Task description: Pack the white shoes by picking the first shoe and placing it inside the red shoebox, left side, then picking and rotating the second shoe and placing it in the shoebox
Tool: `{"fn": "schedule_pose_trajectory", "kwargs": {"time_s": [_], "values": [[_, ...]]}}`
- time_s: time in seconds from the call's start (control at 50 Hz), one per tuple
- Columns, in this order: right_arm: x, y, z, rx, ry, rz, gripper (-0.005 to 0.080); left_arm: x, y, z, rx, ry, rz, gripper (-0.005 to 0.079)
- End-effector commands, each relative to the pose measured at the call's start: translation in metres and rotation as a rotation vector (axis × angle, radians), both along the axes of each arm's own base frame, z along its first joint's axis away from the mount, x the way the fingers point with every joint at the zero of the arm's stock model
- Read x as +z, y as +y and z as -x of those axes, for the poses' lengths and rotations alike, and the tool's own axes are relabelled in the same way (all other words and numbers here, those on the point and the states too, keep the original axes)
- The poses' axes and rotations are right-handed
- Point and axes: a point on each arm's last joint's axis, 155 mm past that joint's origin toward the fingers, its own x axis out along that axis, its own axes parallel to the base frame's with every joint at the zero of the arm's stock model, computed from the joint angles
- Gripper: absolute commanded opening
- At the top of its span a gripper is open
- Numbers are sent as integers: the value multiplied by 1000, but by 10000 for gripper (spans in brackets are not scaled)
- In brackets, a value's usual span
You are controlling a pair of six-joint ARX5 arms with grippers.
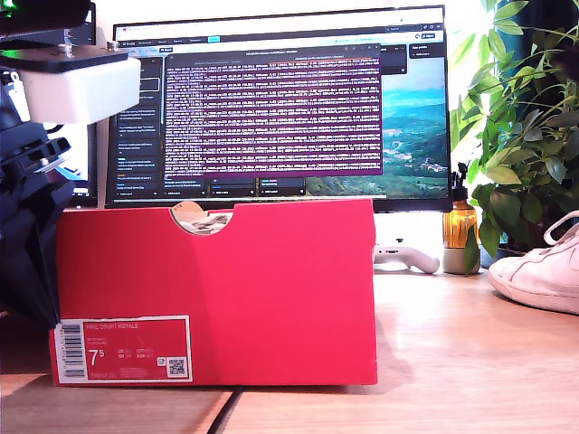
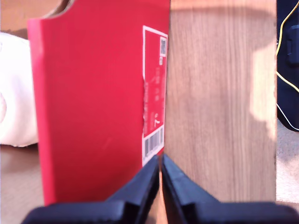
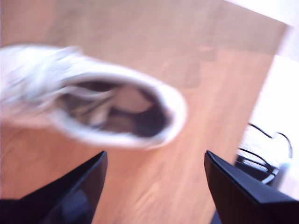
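Observation:
The red shoebox [image 1: 271, 289] stands at the exterior view's centre-left, with its white 7.5 label [image 1: 122, 348] facing the camera. One white shoe [image 1: 201, 220] shows through the half-round notch, inside the box. In the first wrist view that shoe [image 2: 14, 93] lies inside the red shoebox [image 2: 88, 102]. My first gripper [image 2: 161, 161] is shut and empty above the box's labelled side. The other white shoe [image 1: 543, 267] rests on the table at the exterior view's right edge. My second gripper [image 3: 154, 161] hangs open over this shoe [image 3: 93, 102], which is blurred.
A black arm with a white housing [image 1: 77, 86] stands at the exterior view's left. Behind the box are a monitor [image 1: 280, 108], a white controller [image 1: 403, 258] and an amber bottle [image 1: 460, 231]. A plant [image 1: 525, 136] fills the exterior view's right. The wooden table [image 1: 452, 362] lies in front.

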Motion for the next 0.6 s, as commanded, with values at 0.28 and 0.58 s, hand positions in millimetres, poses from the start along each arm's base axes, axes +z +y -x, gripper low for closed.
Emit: {"fn": "schedule_pose_trajectory", "kwargs": {"time_s": [0.28, 0.58], "values": [[-30, -19, 26, -121, 77, 58, 607, -2, -5, 1, -3, 19, 19, -17], [-48, -23, 16, -137, 34, 52, 605, -2, -8, 4, -13, 33, 32, -17]]}}
